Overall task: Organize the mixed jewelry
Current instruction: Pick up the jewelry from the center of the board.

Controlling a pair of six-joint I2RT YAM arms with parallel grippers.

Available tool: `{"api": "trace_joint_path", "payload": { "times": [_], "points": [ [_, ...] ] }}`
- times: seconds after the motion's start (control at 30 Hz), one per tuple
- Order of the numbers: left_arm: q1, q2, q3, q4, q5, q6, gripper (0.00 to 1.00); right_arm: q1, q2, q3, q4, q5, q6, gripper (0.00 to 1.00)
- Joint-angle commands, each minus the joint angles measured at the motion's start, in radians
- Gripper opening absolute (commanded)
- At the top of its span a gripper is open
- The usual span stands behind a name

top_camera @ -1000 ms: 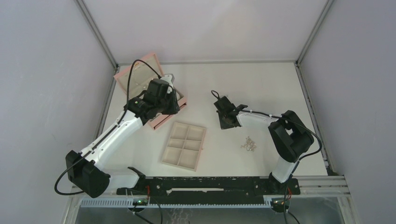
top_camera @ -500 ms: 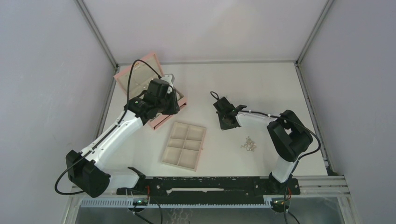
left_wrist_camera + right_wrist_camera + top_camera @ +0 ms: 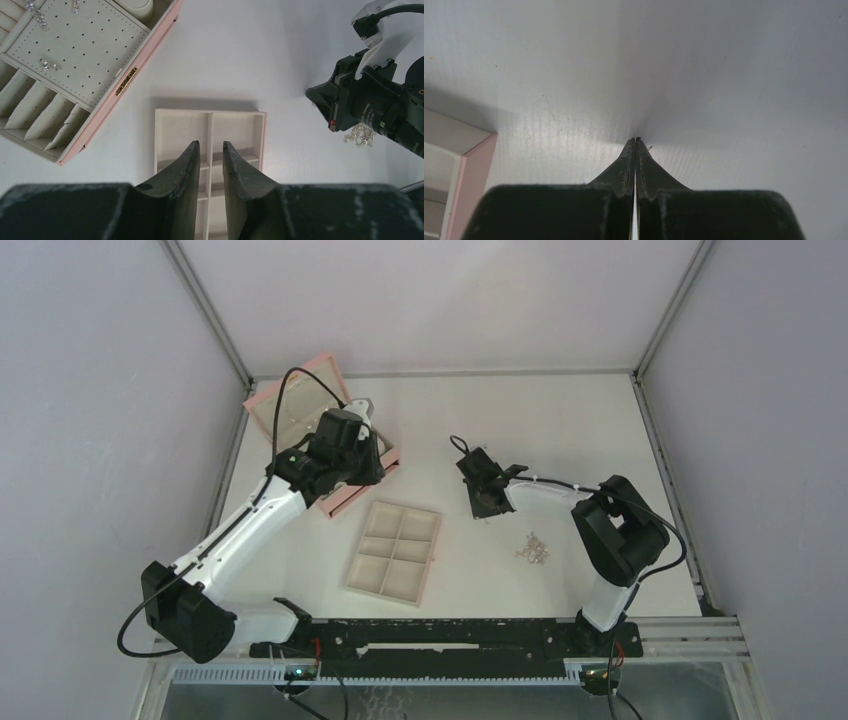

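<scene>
Now the right claw [image 3: 636, 141] rests with its jaws pressed together on the white table [image 3: 734, 70]. A small heap of silver metal jewelry [image 3: 533, 548] lies near it, not touching.

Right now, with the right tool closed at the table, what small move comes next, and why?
Probably lift the right tool slightly, straight up. Its jaws are shut with the tips at the white table, and only a tiny sliver shows beside them, so a lift would show whether anything is held.
</scene>
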Motion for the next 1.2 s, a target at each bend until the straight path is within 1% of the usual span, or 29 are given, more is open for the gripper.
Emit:
{"api": "trace_joint_path", "payload": {
  "times": [0.0, 0.1, 0.2, 0.33, 0.4, 0.47, 0.5, 0.6, 0.67, 0.73, 0.87, 1.0, 1.17],
  "points": [
    [0.003, -0.015, -0.01, 0.018, -0.028, -0.002, 0.28, 0.005, -0.037, 0.032, -0.012, -0.002, -0.01, 0.0],
    [0.005, -0.016, -0.002, 0.01, -0.039, 0.007, 0.28, -0.022, -0.075, 0.032, -0.031, -0.06, 0.015, 0.0],
    [0.016, -0.015, 0.013, -0.007, -0.05, 0.015, 0.28, -0.089, -0.136, 0.031, -0.042, -0.196, 0.073, 0.0],
    [0.055, -0.025, 0.033, -0.027, -0.019, 0.018, 0.28, -0.235, -0.227, 0.013, 0.007, -0.512, 0.19, 0.0],
    [0.091, -0.037, 0.032, -0.025, 0.02, 0.015, 0.28, -0.296, -0.262, 0.012, 0.025, -0.641, 0.259, 0.0],
    [0.129, -0.05, 0.025, -0.019, 0.063, 0.011, 0.28, -0.347, -0.288, 0.009, 0.049, -0.738, 0.33, 0.0],
    [0.153, -0.055, 0.022, -0.017, 0.103, 0.01, 0.28, -0.37, -0.297, 0.002, 0.078, -0.806, 0.371, 0.0],
    [0.189, -0.065, 0.012, -0.012, 0.163, 0.008, 0.28, -0.425, -0.318, -0.033, 0.217, -0.995, 0.509, 0.0],
    [0.198, -0.073, 0.007, -0.012, 0.18, 0.011, 0.28, -0.439, -0.327, -0.052, 0.322, -1.09, 0.585, 0.0],
    [0.205, -0.08, 0.003, -0.011, 0.19, 0.013, 0.28, -0.438, -0.318, -0.056, 0.428, -1.182, 0.656, 0.0],
    [0.24, -0.099, -0.008, -0.003, 0.222, 0.013, 0.28, -0.413, -0.284, -0.056, 0.661, -1.357, 0.745, 0.0],
    [0.316, -0.116, -0.027, 0.006, 0.296, 0.002, 0.28, -0.372, -0.242, -0.055, 0.883, -1.45, 0.848, 0.0],
    [0.39, -0.158, -0.05, 0.013, 0.347, -0.013, 0.28, -0.306, -0.163, -0.044, 1.267, -1.51, 1.089, 0.0]
  ]
}}
